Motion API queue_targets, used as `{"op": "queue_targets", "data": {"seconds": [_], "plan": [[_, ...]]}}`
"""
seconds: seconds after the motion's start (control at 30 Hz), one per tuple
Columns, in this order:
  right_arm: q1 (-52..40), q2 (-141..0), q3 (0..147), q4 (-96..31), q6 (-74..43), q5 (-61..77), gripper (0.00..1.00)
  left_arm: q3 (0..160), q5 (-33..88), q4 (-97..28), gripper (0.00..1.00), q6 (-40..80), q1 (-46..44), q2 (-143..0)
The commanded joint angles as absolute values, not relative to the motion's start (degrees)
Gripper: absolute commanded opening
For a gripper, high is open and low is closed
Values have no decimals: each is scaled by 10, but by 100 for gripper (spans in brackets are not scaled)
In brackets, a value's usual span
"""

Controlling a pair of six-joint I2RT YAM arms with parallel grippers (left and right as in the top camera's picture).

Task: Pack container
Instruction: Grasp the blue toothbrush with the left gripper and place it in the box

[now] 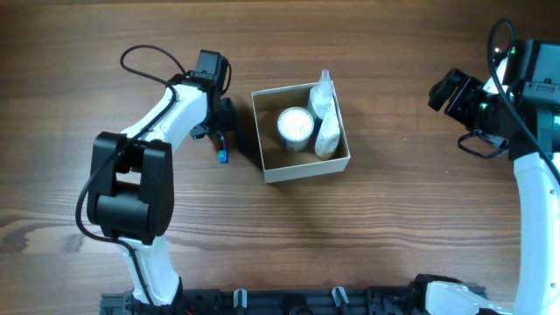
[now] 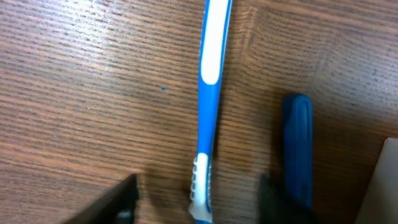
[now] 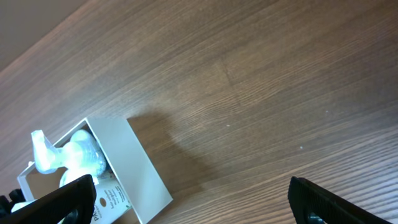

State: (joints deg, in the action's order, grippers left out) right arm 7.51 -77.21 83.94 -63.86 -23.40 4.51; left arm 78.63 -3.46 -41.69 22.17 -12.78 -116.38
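Under everything, wood table [image 1: 394, 219], plain grain. At table centre, container [image 1: 273, 162], open top up, part loaded: two pale bottles [image 1: 325, 118] along right wall, white-lidded jar [image 1: 296, 125] next to them, tan floor free at left and front. Just outside container's left wall, flat on table, blue-and-white toothbrush [image 2: 210, 74], not yet packed. Alongside it, second blue stick-like item [image 2: 297, 137], kind unclear.

Step in hand, by judgement: picking the toothbrush. Left gripper [image 2: 199, 186] low over it, fingers [image 2: 121, 199] spread, one each side of handle, no contact as far as visible, nothing held. Next move likely: close on handle, lift clear, carry right over wall, release onto free tan patch. Needs care not to catch the blue neighbour or nudge the wall.

Sliver of white container wall at right edge of left wrist view, so box just beside those fingers. Right gripper [image 3: 191, 183] wide open, empty, well apart from container, off to its right.
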Motion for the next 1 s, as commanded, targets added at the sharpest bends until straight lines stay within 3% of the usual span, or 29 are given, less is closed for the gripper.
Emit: {"op": "queue_targets", "data": {"seconds": [0.0, 0.1, 0.17, 0.23, 0.27, 0.43, 0.57, 0.73, 0.97], "plan": [[76, -774, 844, -637, -241, 50, 100, 781, -30, -416, 50, 227, -126, -1173], [76, -774, 844, -637, -242, 50, 100, 775, -30, -416, 51, 222, -126, -1184], [76, -774, 844, -637, -242, 50, 100, 775, -30, -422, 37, 214, -126, -1193], [76, -775, 844, -637, -241, 50, 100, 775, -30, -424, 11, 212, -126, -1193], [76, -775, 844, -636, -241, 50, 100, 775, -31, -422, 4, 210, -126, -1193], [76, -775, 844, -636, -241, 50, 100, 792, -46, -468, 4, 167, -126, -1158], [76, -775, 844, -636, -242, 50, 100, 844, -30, -567, 4, 172, -155, -1044], [76, -775, 844, -637, -241, 50, 100, 844, -20, -540, 4, 216, -260, -948], [76, -775, 844, -635, -242, 50, 100, 843, -41, -488, 4, 278, -318, -1011]]}}
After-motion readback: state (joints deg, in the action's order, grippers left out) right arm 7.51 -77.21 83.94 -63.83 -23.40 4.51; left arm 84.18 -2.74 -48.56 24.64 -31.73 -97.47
